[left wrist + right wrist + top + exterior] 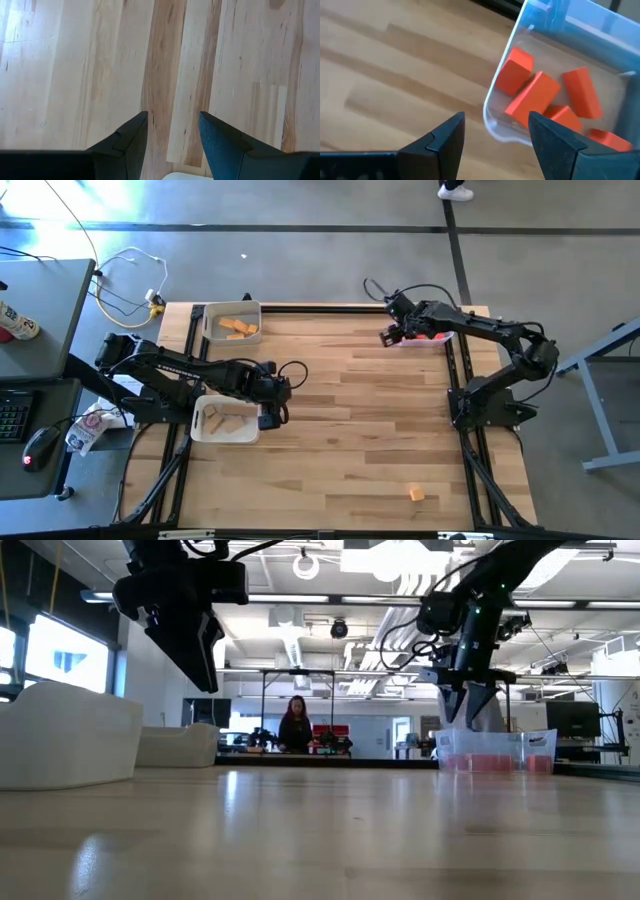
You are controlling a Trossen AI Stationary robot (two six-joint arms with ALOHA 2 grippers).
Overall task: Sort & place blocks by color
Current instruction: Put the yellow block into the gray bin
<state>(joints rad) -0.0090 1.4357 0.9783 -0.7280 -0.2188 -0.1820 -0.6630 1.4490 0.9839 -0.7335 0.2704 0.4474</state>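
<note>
From above, the right gripper [388,335] is hovering at the near corner of the clear bin [432,341] holding red blocks [436,336], while the left gripper [277,402] is hanging just beside the pale bin [200,428] of light wood blocks [226,420]; a second bin [211,315] with orange blocks [239,328] is sitting well beyond it, and one orange block [417,494] is lying alone far from both claws. At table height, the right gripper [466,700] is hanging above the clear bin [495,750], and a person [296,727] is standing far behind. The left wrist view is showing fingers [129,140] spread over bare table [90,60], gripping nothing. The right wrist view is showing fingers [444,137] spread and empty, red blocks [532,95] lying just ahead inside the clear bin [495,105].
</note>
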